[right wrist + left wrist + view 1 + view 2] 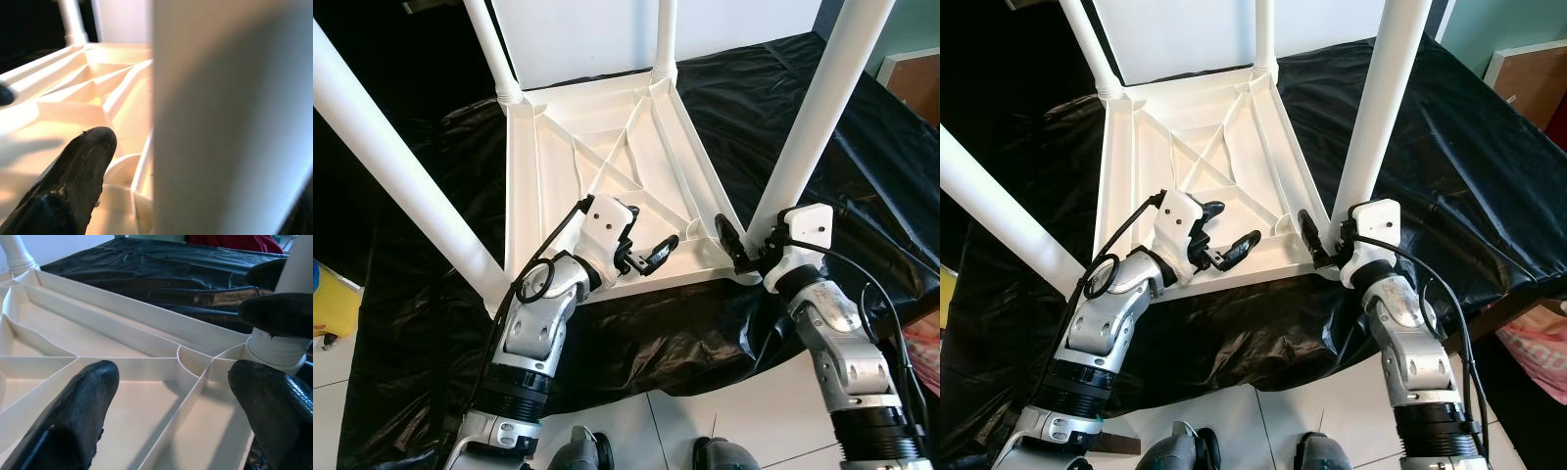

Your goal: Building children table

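Observation:
A white children's table lies upside down on a black plastic sheet, its ribbed underside facing up. Its legs point upward: a near left leg, a near right leg and two far legs. My left gripper hovers open over the underside near the front edge, with nothing between its fingers. My right gripper is at the foot of the near right leg, which stands between its open fingers. A gap shows between one finger and the leg; the other finger is mostly hidden.
The black sheet covers a raised worktop under and around the table. White tiles lie at my feet. A yellow object sits at the far left, a wooden box at the far right, and a pink cloth by my right arm.

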Available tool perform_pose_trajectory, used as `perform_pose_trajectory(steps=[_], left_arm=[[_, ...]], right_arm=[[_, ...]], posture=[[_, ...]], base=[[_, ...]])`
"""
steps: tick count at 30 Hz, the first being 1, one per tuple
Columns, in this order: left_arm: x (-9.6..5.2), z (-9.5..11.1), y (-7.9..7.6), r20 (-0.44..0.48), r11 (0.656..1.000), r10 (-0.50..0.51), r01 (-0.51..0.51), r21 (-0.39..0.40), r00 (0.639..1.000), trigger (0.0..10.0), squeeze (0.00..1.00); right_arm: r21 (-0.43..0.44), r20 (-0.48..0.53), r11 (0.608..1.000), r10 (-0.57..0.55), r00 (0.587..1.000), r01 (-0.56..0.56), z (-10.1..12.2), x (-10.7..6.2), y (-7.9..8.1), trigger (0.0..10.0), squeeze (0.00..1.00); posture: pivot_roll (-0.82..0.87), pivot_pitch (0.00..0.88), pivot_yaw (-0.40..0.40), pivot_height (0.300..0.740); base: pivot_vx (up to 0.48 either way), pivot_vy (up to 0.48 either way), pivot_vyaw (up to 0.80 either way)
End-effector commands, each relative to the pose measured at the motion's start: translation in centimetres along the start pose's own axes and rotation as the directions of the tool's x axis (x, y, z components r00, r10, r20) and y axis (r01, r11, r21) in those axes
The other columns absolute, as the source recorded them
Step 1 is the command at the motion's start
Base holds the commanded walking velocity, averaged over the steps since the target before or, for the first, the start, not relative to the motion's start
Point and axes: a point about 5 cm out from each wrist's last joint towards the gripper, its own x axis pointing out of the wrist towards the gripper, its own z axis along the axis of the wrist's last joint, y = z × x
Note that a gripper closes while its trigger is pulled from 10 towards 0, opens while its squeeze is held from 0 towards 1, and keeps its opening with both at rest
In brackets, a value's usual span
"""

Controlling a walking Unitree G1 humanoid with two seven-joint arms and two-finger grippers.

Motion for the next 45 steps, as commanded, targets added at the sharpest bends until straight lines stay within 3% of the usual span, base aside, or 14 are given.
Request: perform_pose_trajectory(steps=[1,3,5,6,8,9,20,21,23,24,31,34,43,45], left_arm=[[-0.2,-0.3,0.3,-0.007,0.994,0.107,-0.107,0.014,0.994,10.0,0.0],[-0.2,-0.3,0.3,-0.007,0.994,0.107,-0.107,0.014,0.994,10.0,0.0],[-0.1,-0.3,0.3,-0.004,0.994,0.107,-0.107,0.013,0.994,10.0,0.0],[-0.1,-0.2,0.3,-0.003,0.994,0.107,-0.107,0.013,0.994,10.0,0.0],[0.0,-0.2,0.2,-0.002,0.994,0.106,-0.106,0.012,0.994,10.0,0.0],[0.0,-0.2,0.2,-0.001,0.994,0.105,-0.105,0.012,0.994,10.0,0.0],[0.0,-0.3,0.2,0.0,0.995,0.103,-0.103,0.013,0.995,10.0,0.0],[0.0,-0.3,0.2,0.0,0.995,0.101,-0.101,0.014,0.995,10.0,0.0],[0.0,-0.3,0.2,0.0,0.995,0.101,-0.101,0.014,0.995,10.0,0.0],[0.0,-0.3,0.2,0.0,0.995,0.1,-0.1,0.014,0.995,10.0,0.0],[0.1,-0.3,0.1,0.0,0.995,0.095,-0.095,0.015,0.995,10.0,0.0],[0.1,-0.2,0.0,0.002,0.996,0.092,-0.092,0.016,0.996,10.0,0.0],[0.2,-0.2,-0.1,0.003,0.996,0.085,-0.085,0.013,0.996,10.0,0.0],[0.2,-0.2,-0.1,0.003,0.996,0.086,-0.086,0.014,0.996,10.0,0.0]], right_arm=[[0.004,-0.011,0.999,0.051,0.999,-0.051,-0.3,0.1,0.1,10.0,0.0],[-0.004,-0.016,0.998,0.059,0.998,-0.059,-0.3,0.0,-0.1,10.0,0.0],[-0.015,-0.028,0.998,0.068,0.997,-0.068,-0.5,0.0,-0.4,7.1,0.0],[-0.027,-0.035,0.997,0.068,0.997,-0.069,-0.6,0.0,-0.6,4.2,0.0],[-0.028,-0.04,0.997,0.069,0.997,-0.07,-0.7,-0.1,-0.6,3.6,0.0],[-0.027,-0.043,0.997,0.073,0.996,-0.075,-0.8,-0.1,-0.7,0.0,0.0],[-0.028,-0.072,0.999,0.042,0.996,-0.044,-1.5,-0.4,-1.0,0.0,0.0],[-0.028,-0.076,0.999,0.025,0.997,-0.027,-1.5,-0.5,-1.1,0.9,0.0],[-0.028,-0.076,0.999,0.025,0.997,-0.027,-1.5,-0.5,-1.1,0.9,0.0],[-0.031,-0.079,1.0,0.002,0.997,-0.005,-1.5,-0.5,-1.2,10.0,0.0],[-0.015,-0.087,0.993,-0.118,0.989,0.117,-1.7,-0.7,-0.8,10.0,0.0],[-0.003,-0.108,0.966,-0.258,0.96,0.259,-2.0,-1.0,-0.5,10.0,0.0],[0.008,-0.142,0.901,-0.429,0.892,0.435,-2.5,-1.4,0.9,10.0,0.0],[-0.005,-0.16,0.863,-0.499,0.852,0.505,-2.7,-1.7,1.1,10.0,0.0]], posture=[[-0.09,0.109,0.048,0.74],[-0.09,0.108,0.048,0.74],[-0.09,0.107,0.047,0.74],[-0.09,0.107,0.047,0.74],[-0.09,0.106,0.046,0.74],[-0.09,0.106,0.046,0.74],[-0.09,0.098,0.046,0.74],[-0.09,0.097,0.047,0.74],[-0.09,0.097,0.047,0.74],[-0.09,0.097,0.047,0.74],[-0.1,0.089,0.049,0.74],[-0.1,0.086,0.049,0.74],[-0.1,0.084,0.05,0.74],[-0.1,0.083,0.051,0.74]], base=[[0.0,0.0,0.0],[0.0,0.0,0.0],[0.0,0.0,0.0],[0.0,0.0,0.0],[0.0,0.0,0.0],[0.0,0.0,0.0],[0.0,0.0,0.0],[0.0,0.0,0.0],[0.0,0.0,0.0],[0.0,0.0,0.0],[0.0,0.0,0.0],[0.0,0.0,0.0],[0.0,0.0,0.0],[0.0,0.0,0.0]])
